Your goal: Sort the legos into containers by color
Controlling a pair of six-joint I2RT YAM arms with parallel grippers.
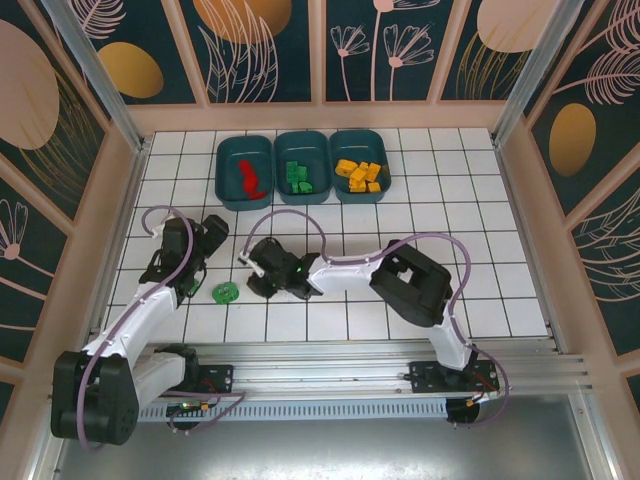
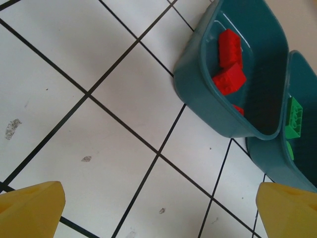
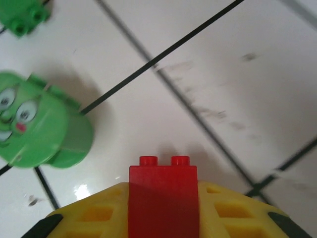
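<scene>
White tabletop [image 1: 450,200]. 3 teal tubs [image 1: 302,136] at its far edge: red, green, yellow bricks sorted in. L gripper [image 2: 158,208] spread wide nr the left tub. R gripper [image 3: 162,210] pinches a red brick [image 3: 162,188] left of tabletop's middle, nr a green face piece [image 3: 39,126] & small green brick [image 3: 22,15].

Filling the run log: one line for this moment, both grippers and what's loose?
right gripper: shut on red brick | left gripper: open, empty | loose on tiles: green face piece, small green brick
</scene>
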